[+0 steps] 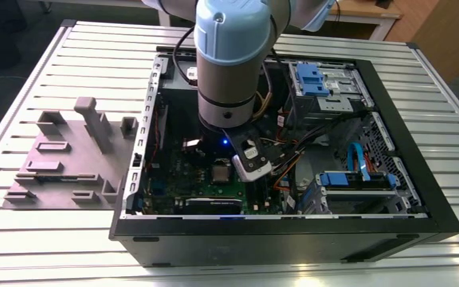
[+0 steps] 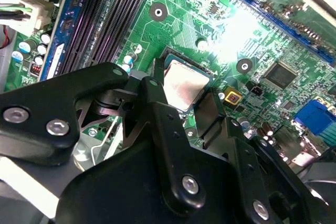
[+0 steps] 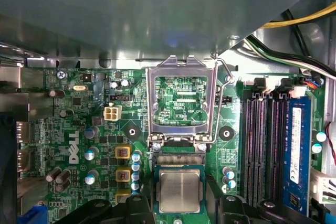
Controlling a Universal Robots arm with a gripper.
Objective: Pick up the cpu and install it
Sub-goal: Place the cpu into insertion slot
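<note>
The cpu, a small square chip with a silvery top and thin green rim, lies flat in the socket on the green motherboard. It appears again in the second wrist view, the cpu between two black fingers. My gripper straddles it, one finger pressed against each of two opposite sides. The shiny metal socket frame stands swung up and open beside the socket. In the exterior view my gripper reaches down into the open computer case over the board.
Black memory slots and a blue memory stick run beside the socket. Cables and blue drive bays crowd the case on the exterior view's right. A grey parts fixture lies on the slatted table at the exterior view's left.
</note>
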